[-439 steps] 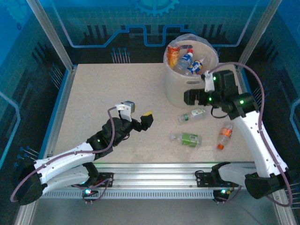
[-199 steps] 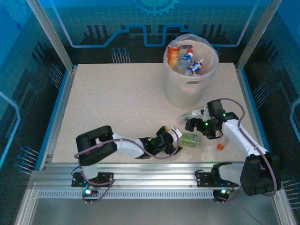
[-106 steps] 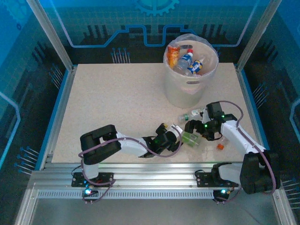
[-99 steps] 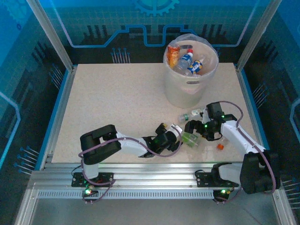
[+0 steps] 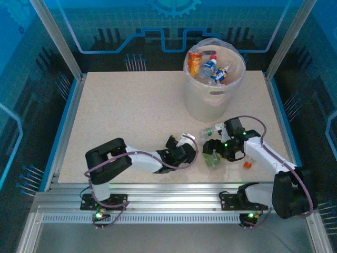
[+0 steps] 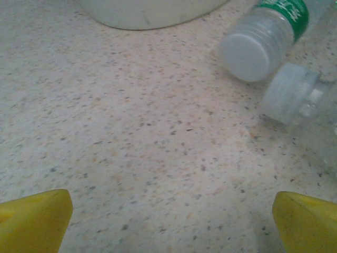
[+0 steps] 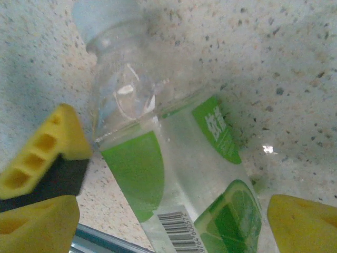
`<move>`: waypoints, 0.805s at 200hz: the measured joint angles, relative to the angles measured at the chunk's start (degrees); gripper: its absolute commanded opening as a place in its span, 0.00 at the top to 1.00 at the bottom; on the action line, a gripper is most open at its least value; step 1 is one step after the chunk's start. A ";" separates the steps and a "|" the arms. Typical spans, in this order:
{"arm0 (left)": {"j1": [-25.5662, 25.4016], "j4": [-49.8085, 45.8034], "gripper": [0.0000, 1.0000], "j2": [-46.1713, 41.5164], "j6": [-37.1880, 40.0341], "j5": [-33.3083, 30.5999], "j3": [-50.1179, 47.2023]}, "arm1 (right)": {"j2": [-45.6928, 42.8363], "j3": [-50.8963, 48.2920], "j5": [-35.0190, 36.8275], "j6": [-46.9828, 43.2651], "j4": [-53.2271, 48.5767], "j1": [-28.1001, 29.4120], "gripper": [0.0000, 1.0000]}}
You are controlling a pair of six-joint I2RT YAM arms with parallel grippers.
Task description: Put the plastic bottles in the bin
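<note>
Several bottles (image 5: 208, 67) lie inside the bin (image 5: 200, 103), which stands at the far right of the table (image 5: 126, 105). We count three more lying on the table, nearer than the bin. The lime-label bottle (image 7: 174, 174) lies between the right gripper's (image 7: 174, 211) yellow fingers, which are spread wide, one on each side of it. The left finger is beside its label; the bottle is not lifted. A small green-label bottle (image 5: 215, 129) lies just beyond it. An orange bottle (image 5: 247, 162) is partly hidden by the right arm. The left gripper (image 6: 174, 221) is low over bare table, fingers wide apart and holding nothing, with one bottle's cap and another's base ahead to its right.
</note>
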 measured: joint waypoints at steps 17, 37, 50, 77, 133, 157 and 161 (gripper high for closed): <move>0.00 -0.70 0.01 -2.89 -1.49 -1.05 -1.20 | 1.42 0.68 2.08 0.22 -0.74 2.27 0.07; 0.02 -0.92 0.01 -7.15 -3.30 -2.56 -3.26 | 4.50 3.39 6.54 0.22 -2.80 5.31 0.07; 0.22 -1.01 0.01 -9.99 -4.63 -3.69 -4.79 | 6.84 5.42 8.87 0.17 -3.39 6.91 0.07; 1.31 -1.20 0.01 -15.06 -7.32 -5.51 -7.45 | 11.80 8.59 12.63 -0.07 -3.74 9.73 0.09; 4.11 -2.56 0.01 -20.74 -12.61 -6.91 -11.87 | 17.92 11.21 16.26 -0.76 -4.22 14.05 0.17; 4.85 -3.61 0.01 -22.01 -14.58 -7.10 -13.14 | 19.69 11.63 16.87 -0.87 -4.00 15.45 0.25; 4.94 -3.67 0.01 -22.16 -14.84 -7.10 -13.27 | 20.04 11.63 16.92 -0.79 -4.02 15.72 0.27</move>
